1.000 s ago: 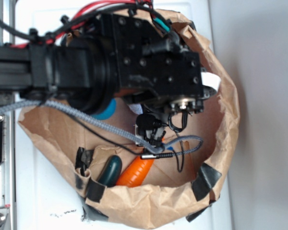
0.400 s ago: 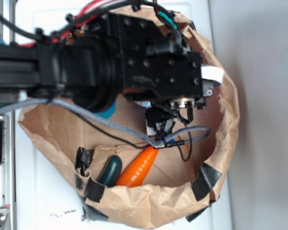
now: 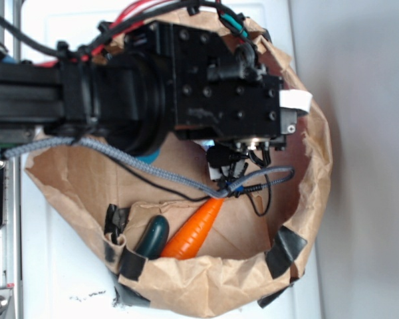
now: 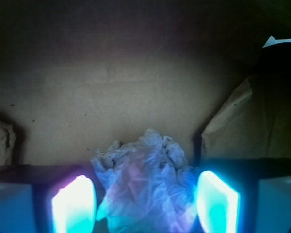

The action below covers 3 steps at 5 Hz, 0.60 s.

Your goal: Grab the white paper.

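Spread wide, my jaws stand on either side of the crumpled ball of white paper [image 4: 143,187], the gripper [image 4: 144,204] low inside the big brown paper bag [image 3: 80,179]; going left to right in the wrist view I see the left glowing pad [image 4: 73,205], then the paper wad, then the right pad [image 4: 217,201], neither touching it as far as I can tell. I judge the wad very light and soft, likely to crush rather than slip (nothing fragile about it); best taken across its thick middle. From outside, my own black bulk hides the paper; an orange plastic carrot [image 3: 194,230] lies apart, nearer the bag's rim.
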Motion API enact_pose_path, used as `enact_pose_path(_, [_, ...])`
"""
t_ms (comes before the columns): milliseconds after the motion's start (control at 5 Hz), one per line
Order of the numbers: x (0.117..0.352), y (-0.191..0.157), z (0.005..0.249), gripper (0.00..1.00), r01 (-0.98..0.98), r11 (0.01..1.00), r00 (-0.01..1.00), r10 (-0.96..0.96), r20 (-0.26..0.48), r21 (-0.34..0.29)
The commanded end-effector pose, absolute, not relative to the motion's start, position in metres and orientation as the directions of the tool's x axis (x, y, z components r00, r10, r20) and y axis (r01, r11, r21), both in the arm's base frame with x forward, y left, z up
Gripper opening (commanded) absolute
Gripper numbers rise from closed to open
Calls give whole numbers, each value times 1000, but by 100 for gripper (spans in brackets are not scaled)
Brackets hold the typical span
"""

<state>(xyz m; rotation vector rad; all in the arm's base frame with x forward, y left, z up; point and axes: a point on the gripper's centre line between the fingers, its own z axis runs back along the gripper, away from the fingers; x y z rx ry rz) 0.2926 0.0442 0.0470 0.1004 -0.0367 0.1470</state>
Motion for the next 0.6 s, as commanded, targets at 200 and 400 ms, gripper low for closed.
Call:
enact_pose_path(200, [300, 53, 77, 0, -183, 980, 975, 171, 140, 80])
enact_pose_path(400, [297, 48, 95, 0, -196, 979, 969, 185, 164, 58])
